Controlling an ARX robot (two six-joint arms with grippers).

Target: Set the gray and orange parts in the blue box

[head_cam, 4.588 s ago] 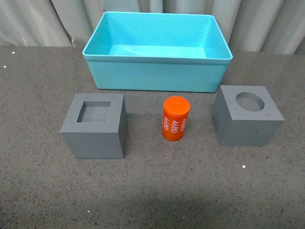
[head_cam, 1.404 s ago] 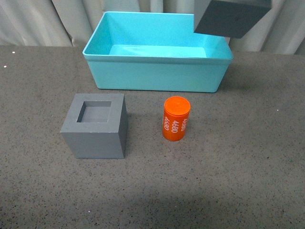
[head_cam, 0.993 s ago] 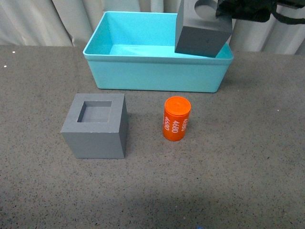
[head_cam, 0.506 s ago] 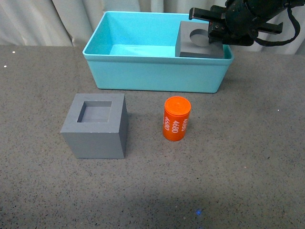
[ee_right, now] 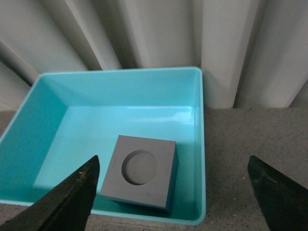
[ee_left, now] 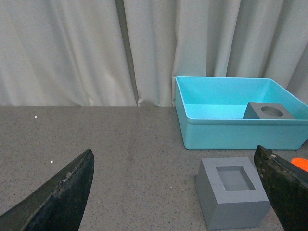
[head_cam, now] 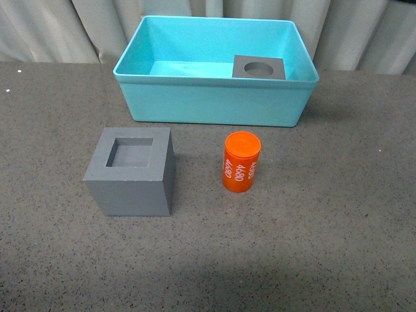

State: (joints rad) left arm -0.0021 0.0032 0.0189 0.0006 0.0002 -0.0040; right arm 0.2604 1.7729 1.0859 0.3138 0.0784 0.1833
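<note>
Left gripper [ee_left: 173, 153] hangs over the table [head_cam: 312, 247] with jaws spread wide and nothing between them. The right gripper [ee_right: 173, 160] is equally agape and empty, up and to the right of the blue box [ee_right: 201, 144].

Nearest the robot, the gray cube with the square recess [head_cam: 133, 172] sits on the table, recess up. The orange cylinder [head_cam: 241, 162] stands upright to its right, apart from it and from the box.

Beyond both, the box holds the gray cube with the round hole [head_cam: 259, 67], lying flat toward its right end, close to the near wall.

By my reading, 1 of 3 parts is in; 2 are left.
</note>
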